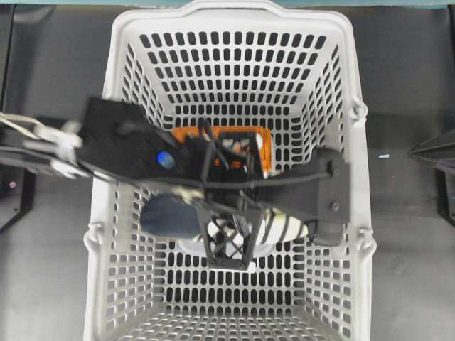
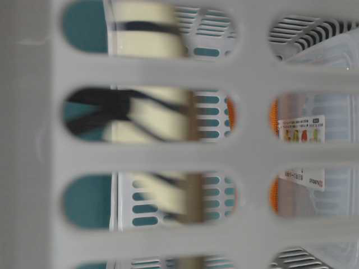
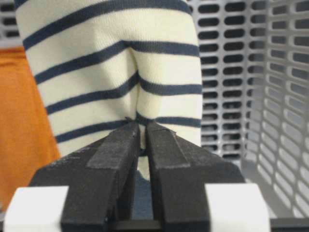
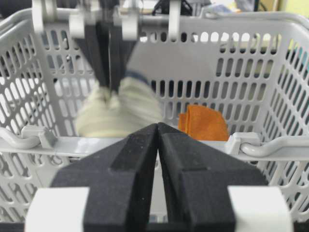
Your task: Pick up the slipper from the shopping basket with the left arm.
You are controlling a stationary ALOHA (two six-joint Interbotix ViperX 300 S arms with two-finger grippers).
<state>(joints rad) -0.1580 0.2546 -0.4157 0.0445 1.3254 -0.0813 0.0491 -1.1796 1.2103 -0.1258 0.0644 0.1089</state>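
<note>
One grey basket [image 1: 334, 92] — dark tabletop [image 1: 405, 85].

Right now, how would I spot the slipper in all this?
Look inside the big grey basket. The left tool pinches the slipper: soft, cream with navy stripes, unlike the plain orange cloth nearby.

A dark, matte tabletop [image 1: 405, 92] fills the left and right sides of the overhead view, evenly lit. A thin teal strip [image 1: 71, 3] runs along the top edge. A small pale mark [image 1: 384, 155] lies on the surface at right.
</note>
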